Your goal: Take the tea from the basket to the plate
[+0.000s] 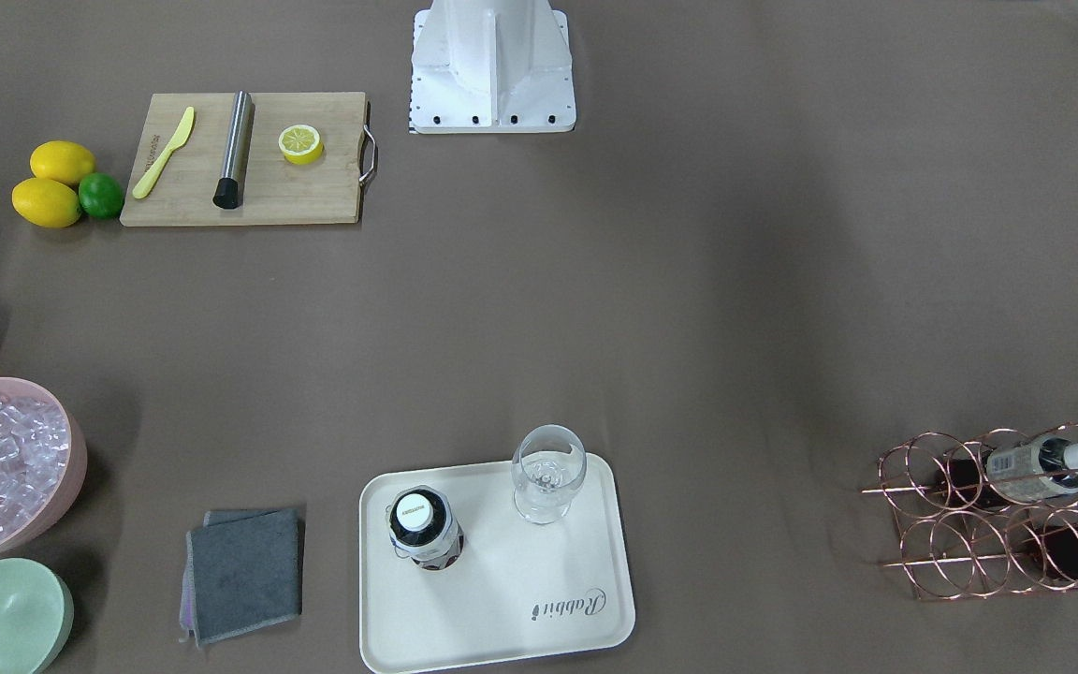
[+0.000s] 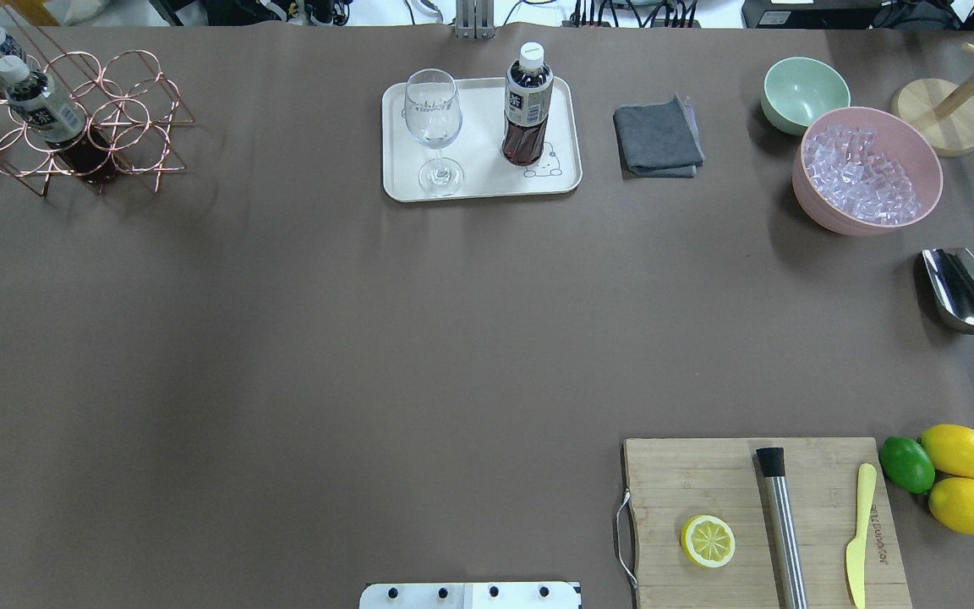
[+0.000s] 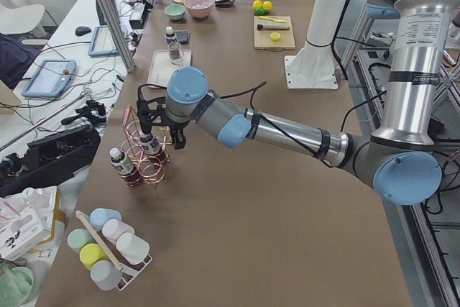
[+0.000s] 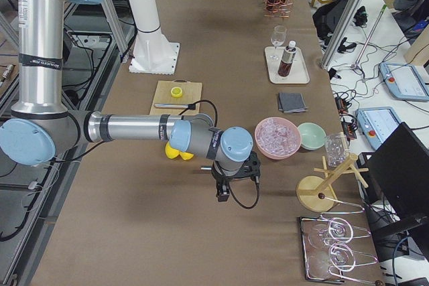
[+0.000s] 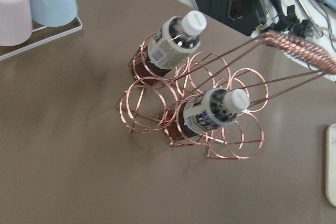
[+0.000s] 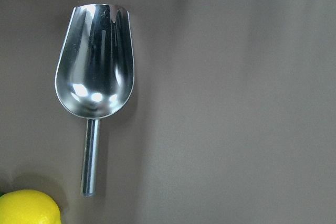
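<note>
Tea bottle (image 2: 528,106), clear plastic, white-capped, stands on the cream rectangular tray (image 2: 484,173). My left gripper (image 3: 164,138) and right gripper (image 4: 236,189) are both spread.

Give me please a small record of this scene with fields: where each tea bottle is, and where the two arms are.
on the plate: one tea bottle, upright, beside the wine glass
in the basket: first bottle, second bottle
left arm: left gripper over the basket; fingers open
right arm: right gripper; its wrist view looks down on the metal scoop; fingers open
</note>
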{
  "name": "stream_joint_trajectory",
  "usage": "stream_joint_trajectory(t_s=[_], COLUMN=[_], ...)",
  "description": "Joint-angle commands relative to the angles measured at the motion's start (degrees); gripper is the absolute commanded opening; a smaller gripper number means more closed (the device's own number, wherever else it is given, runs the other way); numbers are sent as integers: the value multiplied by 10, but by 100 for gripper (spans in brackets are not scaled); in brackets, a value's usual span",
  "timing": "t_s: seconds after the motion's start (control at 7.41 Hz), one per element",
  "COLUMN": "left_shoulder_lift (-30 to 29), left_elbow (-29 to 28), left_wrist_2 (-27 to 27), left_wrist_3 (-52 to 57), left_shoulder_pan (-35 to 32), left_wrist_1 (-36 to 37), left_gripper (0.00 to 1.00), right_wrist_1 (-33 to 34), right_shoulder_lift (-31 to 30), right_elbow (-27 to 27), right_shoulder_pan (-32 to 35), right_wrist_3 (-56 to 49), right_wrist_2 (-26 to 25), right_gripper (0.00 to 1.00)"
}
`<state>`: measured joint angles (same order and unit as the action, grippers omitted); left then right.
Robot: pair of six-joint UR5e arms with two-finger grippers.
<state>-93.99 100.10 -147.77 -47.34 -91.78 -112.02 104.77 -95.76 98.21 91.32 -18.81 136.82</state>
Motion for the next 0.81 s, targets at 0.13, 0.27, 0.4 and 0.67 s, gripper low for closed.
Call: stream_joint_trajectory(t_s=[0.13,0.27,0.4,0.67], left_shoulder_lift=[34,32,31,44], left_elbow=[-40,-40,-40,-45], left_wrist_2=[54,99,127,157], left_wrist_3=[265,359,434,463], left_shoulder_pan=[-2,-3,-5,-6], left_wrist_1=[119,180,238,257], left_gripper=[98,98,98,98], right_wrist_1=[1,1,1,3], right_shoulder_lift=[0,0,0,-1], right_elbow=[2,1,1,-1], right_shoulder_pan=[0,0,0,0], right_wrist_3=[0,0,0,0], right_wrist_2=[1,0,0,0], right_gripper=[100,100,100,100])
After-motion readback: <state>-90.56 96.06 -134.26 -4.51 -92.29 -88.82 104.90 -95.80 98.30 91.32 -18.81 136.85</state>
